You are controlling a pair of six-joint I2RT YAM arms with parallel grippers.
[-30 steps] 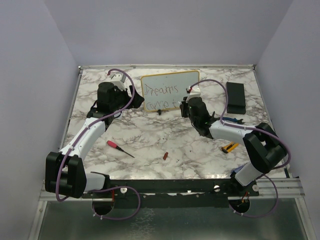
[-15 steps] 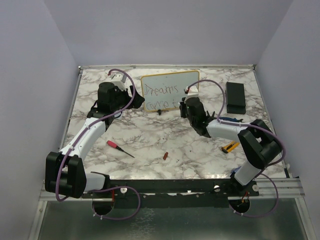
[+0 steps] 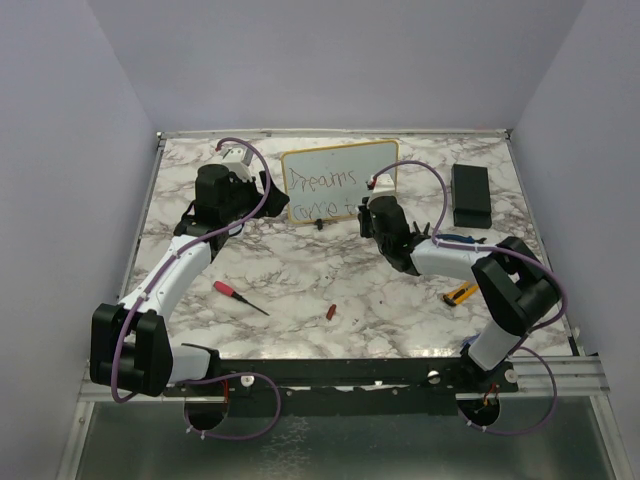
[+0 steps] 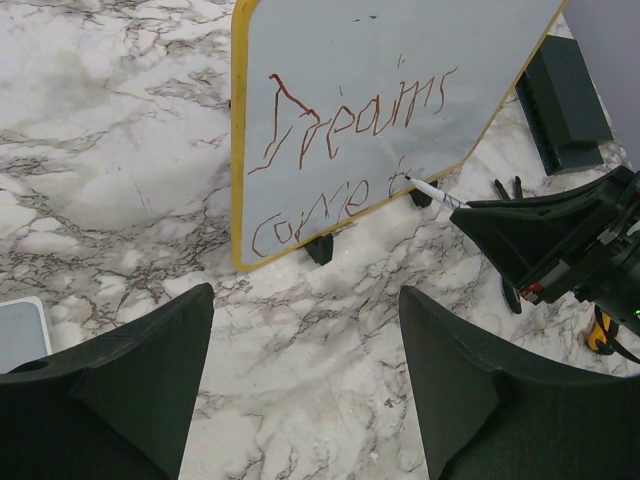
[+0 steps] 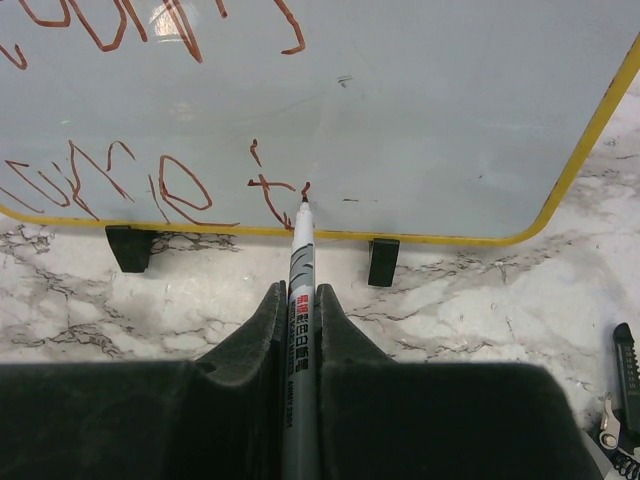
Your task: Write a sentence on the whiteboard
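Your right claw [image 5: 297,296], clenched on the marker [image 5: 300,255], has edged left along the whiteboard [image 5: 450,110], tip beside the "t": the sentence [image 4: 345,125] is unfinished; left claw [image 4: 305,300] released.

Your top view looks down from far behind. Your 2 wrist views both face the whiteboard [image 5: 450,120] close.

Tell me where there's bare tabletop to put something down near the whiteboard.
The widest bare patch is mid-table, bordered by the whiteboard, the red-handled screwdriver, the small red cap and the right arm. Another lies along the near edge between the cap and the yellow-handled tool. It is also bare right of the whiteboard, up to the black box.
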